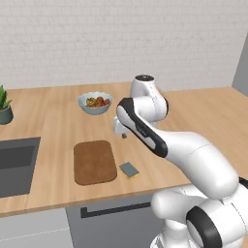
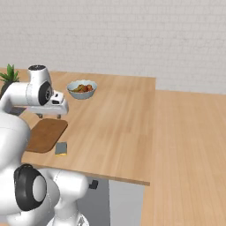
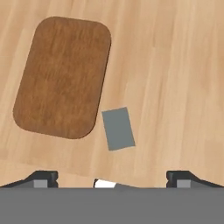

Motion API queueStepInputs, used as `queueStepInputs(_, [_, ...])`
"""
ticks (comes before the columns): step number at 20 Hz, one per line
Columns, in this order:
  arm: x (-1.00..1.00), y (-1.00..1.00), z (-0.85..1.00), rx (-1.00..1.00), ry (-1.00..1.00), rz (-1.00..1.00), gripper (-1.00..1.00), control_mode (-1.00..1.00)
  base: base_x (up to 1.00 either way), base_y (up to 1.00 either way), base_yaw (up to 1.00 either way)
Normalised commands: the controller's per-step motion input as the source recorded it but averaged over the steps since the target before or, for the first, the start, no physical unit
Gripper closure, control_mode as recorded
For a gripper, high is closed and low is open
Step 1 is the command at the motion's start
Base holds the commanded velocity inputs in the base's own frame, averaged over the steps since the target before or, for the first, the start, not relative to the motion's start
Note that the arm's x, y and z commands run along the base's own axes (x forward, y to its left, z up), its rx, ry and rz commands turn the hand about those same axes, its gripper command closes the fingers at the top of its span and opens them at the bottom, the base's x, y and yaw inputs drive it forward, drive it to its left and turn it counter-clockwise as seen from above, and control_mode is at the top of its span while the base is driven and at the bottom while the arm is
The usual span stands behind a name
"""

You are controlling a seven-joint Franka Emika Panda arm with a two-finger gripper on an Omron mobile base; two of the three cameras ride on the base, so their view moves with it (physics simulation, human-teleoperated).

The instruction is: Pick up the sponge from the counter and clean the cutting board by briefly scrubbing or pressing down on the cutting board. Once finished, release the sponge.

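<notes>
Nearest the base cameras, the robot's white arm rises over the grey cabinet fronts (image 1: 111, 213) and bends forward above the counter (image 1: 58, 121), a broad light wooden worktop. Its gripper (image 3: 112, 177) hangs in the air over the counter's near part, clear of everything below. In the hand view the two dark fingertips (image 3: 41, 177) stand far apart at the bottom corners, so the claw is spread wide and carries nothing.

On the counter near its front edge lies the sponge (image 1: 129, 170), a small flat block with a grey-green top and a yellow base showing along its near side. It rests flat, slightly turned against the counter's edge. Just to its left lies the cutting board (image 1: 94, 162), dark brown with rounded corners and much larger than the sponge. From the hand camera a thin strip of bare wood shows between the board's corner and the sponge, so the two are close together but apart. The sponge sits beside the board's near right corner.

Farther back stands a pale bowl (image 1: 95, 102) holding red and yellow food. At the left a dark grey sink (image 1: 17, 164) is sunk into the worktop, and a potted green plant (image 1: 5, 107) stands beyond it. A pale brick wall (image 1: 121, 38) closes the far side.
</notes>
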Motion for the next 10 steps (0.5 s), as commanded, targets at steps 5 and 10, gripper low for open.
queueStepInputs(5, [-0.03,0.07,-0.35,0.00,0.00,0.16,-1.00,-1.00,0.00,0.00,0.00])
queueStepInputs(10, [-0.03,0.00,-0.32,0.00,0.00,0.12,-1.00,-1.00,0.00,0.00,0.00])
